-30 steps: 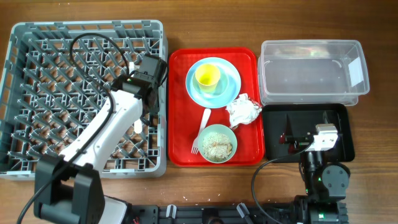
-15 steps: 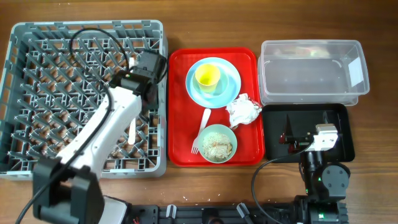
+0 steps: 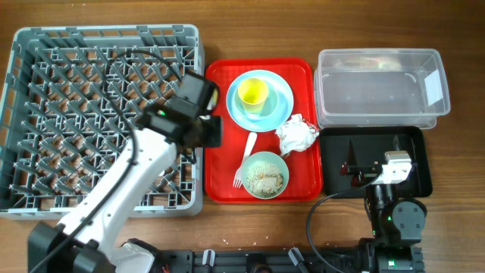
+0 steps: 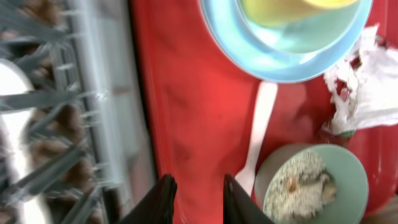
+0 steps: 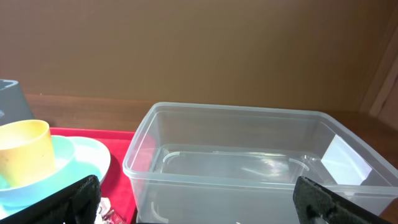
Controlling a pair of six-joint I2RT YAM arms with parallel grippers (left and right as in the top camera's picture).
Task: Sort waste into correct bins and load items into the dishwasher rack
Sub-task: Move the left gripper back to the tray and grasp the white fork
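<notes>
Right hand [image 3: 355,161] hangs wide open, empty, over the black tray [image 3: 420,140] at the table's near right. Left hand [image 4: 198,199] hovers at the red tray's [image 3: 220,91] left edge, fingers barely parted, holding nothing. The fork [image 3: 250,148] lies mid-tray, tines by the green bowl [image 3: 269,155], handle toward the plate [image 3: 284,106]. Best pinch mid-handle, clear of both rims.

No legible text or markings anywhere

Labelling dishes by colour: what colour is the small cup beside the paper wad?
The cup is yellow; clearest in the overhead view.
</notes>
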